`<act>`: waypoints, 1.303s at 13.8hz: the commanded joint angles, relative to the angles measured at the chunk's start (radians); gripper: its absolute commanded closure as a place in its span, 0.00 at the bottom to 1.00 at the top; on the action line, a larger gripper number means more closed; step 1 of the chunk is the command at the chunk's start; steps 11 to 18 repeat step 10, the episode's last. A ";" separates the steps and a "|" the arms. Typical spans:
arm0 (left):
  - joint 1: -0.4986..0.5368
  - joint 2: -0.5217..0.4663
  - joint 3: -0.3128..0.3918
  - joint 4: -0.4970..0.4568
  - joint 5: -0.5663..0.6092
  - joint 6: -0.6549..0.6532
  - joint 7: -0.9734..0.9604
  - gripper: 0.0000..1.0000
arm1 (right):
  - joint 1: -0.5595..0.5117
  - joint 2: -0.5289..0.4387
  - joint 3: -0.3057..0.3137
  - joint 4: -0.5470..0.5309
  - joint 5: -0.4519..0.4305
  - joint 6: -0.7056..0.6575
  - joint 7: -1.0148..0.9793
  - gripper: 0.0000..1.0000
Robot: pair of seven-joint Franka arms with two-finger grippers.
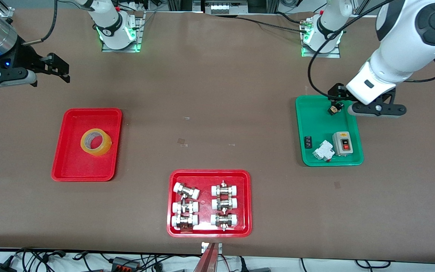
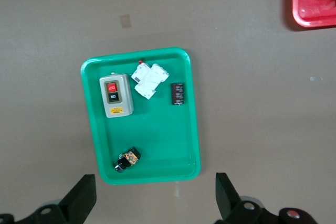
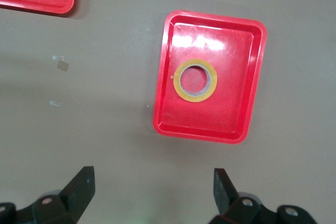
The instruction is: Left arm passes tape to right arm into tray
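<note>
The yellow tape (image 1: 96, 142) lies flat in the plain red tray (image 1: 70, 166) at the right arm's end of the table. The right wrist view shows the tape (image 3: 195, 97) in the tray (image 3: 231, 51) from above. My right gripper (image 1: 60, 70) is up in the air over bare table between that tray and the right arm's base. It is open and empty (image 3: 152, 187). My left gripper (image 1: 340, 96) hangs over the green tray's edge on the side toward the left arm's base. It is open and empty (image 2: 156, 195).
The green tray (image 1: 315, 121) holds a grey switch box (image 1: 342, 143), a white breaker (image 1: 323, 151) and small black parts; it also shows in the left wrist view (image 2: 157, 129). A red tray of white-capped metal fittings (image 1: 209, 175) stands nearest the front camera.
</note>
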 commanded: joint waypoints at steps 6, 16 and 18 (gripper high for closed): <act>0.019 -0.002 0.001 0.006 0.016 0.046 0.001 0.00 | -0.033 0.071 -0.001 0.148 0.000 -0.086 0.102 0.00; 0.023 -0.007 0.001 0.008 0.016 0.046 0.004 0.00 | -0.034 0.076 -0.001 0.155 0.000 -0.091 0.088 0.00; 0.023 -0.007 0.001 0.008 0.016 0.046 0.004 0.00 | -0.034 0.076 -0.001 0.155 0.000 -0.091 0.088 0.00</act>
